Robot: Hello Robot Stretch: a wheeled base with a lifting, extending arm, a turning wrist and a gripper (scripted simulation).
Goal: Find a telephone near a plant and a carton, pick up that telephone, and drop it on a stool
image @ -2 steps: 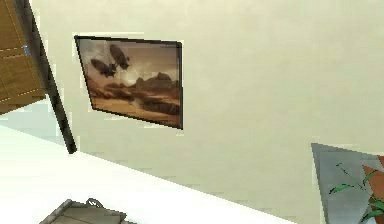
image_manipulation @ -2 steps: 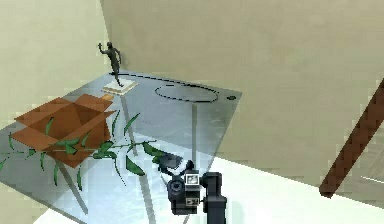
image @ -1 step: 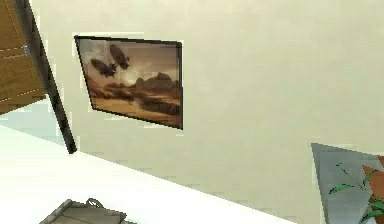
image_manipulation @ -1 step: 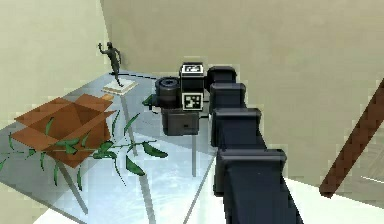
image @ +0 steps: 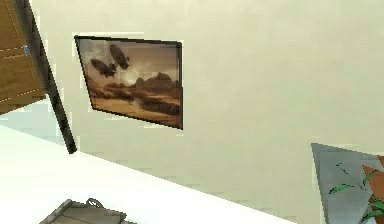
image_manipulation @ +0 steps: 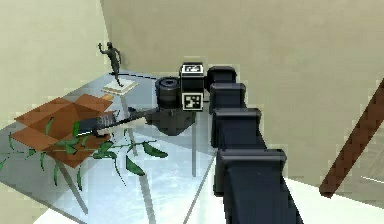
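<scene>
At the forward view's left edge a brown wooden panel (image: pixel 18 70) sits behind a dark leaning post (image: pixel 52 85). Right of it a framed picture (image: pixel 130 80) of a brown landscape hangs on the pale wall (image: pixel 270 90). In the bottom right corner is the corner of a glass worktop (image: pixel 328 168) with green leaves of a plant (image: pixel 352 188) on it.

In the arm side view, an open brown carton (image_manipulation: pixel 50 122) lies on the left of the glass worktop (image_manipulation: pixel 170 165). The plant (image_manipulation: pixel 95 152) spreads its leaves just in front of the carton. A small dark statue (image_manipulation: pixel 114 58) stands farther back. The claw (image_manipulation: pixel 92 124) points left, with its tip at the carton's edge. I cannot tell whether it is grasping anything, and I cannot make out the telephone among the dark shapes there. The dark arm (image_manipulation: pixel 245 160) rises from the bottom edge. A brown beam (image_manipulation: pixel 355 135) slants at the far right.
</scene>
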